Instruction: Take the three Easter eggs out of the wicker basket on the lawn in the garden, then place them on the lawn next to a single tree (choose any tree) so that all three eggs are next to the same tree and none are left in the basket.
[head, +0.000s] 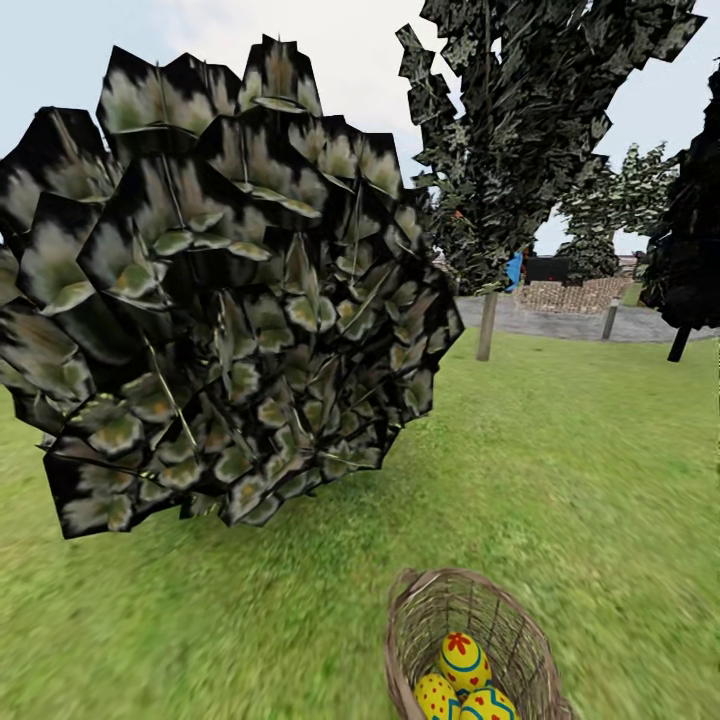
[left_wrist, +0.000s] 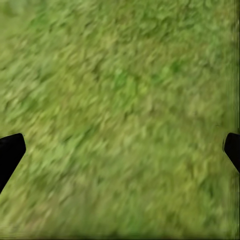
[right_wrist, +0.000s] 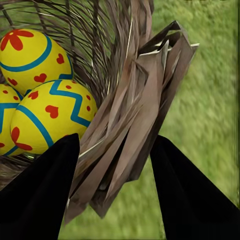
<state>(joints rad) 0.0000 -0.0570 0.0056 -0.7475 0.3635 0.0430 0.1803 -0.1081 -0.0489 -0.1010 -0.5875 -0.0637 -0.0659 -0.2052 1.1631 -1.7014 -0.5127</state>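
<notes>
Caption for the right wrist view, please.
Right gripper with jaws closed on the wicker basket rim, three Easter eggs still inside, lawn beyond.

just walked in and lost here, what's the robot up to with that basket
It is holding the wicker basket on the lawn. All three Easter eggs are inside it. The right gripper has its fingers set on either side of the basket's rim, one inside by the eggs and one outside, not closed on an egg. The left gripper is open over bare grass. A tree with a thin trunk stands further back.
</notes>
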